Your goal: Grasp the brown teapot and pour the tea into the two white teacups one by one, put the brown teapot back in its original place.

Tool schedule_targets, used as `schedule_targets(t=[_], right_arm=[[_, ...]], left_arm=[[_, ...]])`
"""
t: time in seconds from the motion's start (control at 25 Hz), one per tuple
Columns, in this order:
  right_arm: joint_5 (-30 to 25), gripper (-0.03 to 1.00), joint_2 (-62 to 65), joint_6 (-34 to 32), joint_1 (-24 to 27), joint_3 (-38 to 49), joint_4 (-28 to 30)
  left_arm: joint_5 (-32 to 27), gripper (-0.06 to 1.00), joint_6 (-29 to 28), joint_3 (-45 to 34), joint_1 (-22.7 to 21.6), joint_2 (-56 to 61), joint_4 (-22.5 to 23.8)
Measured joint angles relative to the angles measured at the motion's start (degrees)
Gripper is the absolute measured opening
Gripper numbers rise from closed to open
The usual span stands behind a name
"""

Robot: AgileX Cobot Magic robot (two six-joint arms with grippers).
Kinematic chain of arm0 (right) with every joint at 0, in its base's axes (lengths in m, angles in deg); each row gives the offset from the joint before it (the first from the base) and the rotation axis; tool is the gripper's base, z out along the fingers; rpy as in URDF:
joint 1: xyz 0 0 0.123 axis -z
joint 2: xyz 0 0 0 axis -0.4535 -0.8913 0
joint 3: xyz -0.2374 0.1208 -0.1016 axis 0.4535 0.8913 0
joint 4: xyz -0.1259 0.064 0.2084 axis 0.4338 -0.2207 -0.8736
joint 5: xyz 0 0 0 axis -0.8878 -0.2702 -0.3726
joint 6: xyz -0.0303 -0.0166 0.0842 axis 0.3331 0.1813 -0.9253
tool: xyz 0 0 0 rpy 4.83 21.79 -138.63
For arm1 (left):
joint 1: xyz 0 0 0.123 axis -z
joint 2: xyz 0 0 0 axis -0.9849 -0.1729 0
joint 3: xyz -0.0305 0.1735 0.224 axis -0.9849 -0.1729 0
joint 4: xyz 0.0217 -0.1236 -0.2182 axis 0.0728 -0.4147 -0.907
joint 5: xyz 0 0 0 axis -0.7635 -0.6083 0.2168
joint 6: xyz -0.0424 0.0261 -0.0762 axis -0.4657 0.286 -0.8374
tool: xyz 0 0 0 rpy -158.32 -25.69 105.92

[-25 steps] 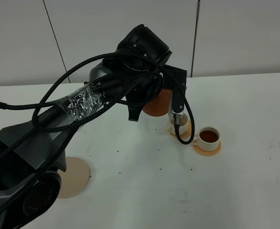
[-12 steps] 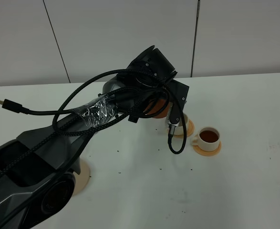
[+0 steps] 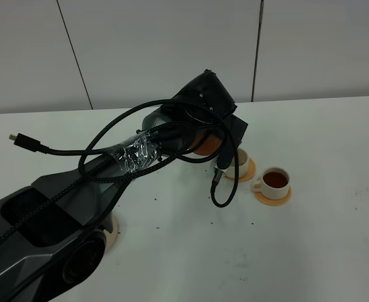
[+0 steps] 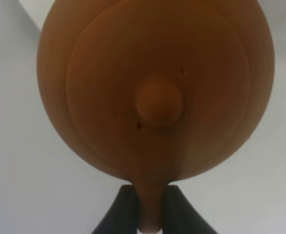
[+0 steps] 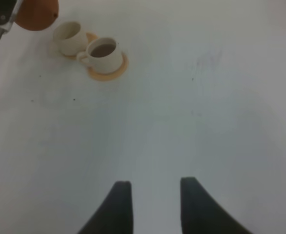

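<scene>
My left gripper [image 4: 150, 214] is shut on the loop handle of the brown teapot [image 4: 155, 87], which fills the left wrist view with its knobbed lid facing the camera. In the high view the teapot [image 3: 204, 143] hangs under the left wrist, just left of the two white teacups. The nearer cup [image 3: 239, 159] stands beside the teapot; I cannot tell what it holds. The farther cup [image 3: 276, 180] holds dark tea. My right gripper [image 5: 155, 204] is open and empty over bare table, far from the cups [image 5: 104, 53]. The tan coaster [image 3: 112, 229] shows only as a sliver behind the left arm.
Each cup stands on a small orange saucer [image 3: 273, 195]. A black cable loop [image 3: 222, 195] hangs from the left wrist close to the cups. The white table [image 3: 310, 251] runs to a grey panel wall at the back.
The left wrist has turned and dropped a little. The teapot is still beside the nearer cup, which now shows more. The right gripper's earlier state is not shown.
</scene>
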Motion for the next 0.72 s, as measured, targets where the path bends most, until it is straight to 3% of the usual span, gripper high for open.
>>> schedule_targets(t=[0.72], right_arm=[[0.0,0.24,0.0,0.0,0.0,0.0,0.0]], left_arm=[[0.77,0.17,3.87,0.0,1.72,0.0,4.91]])
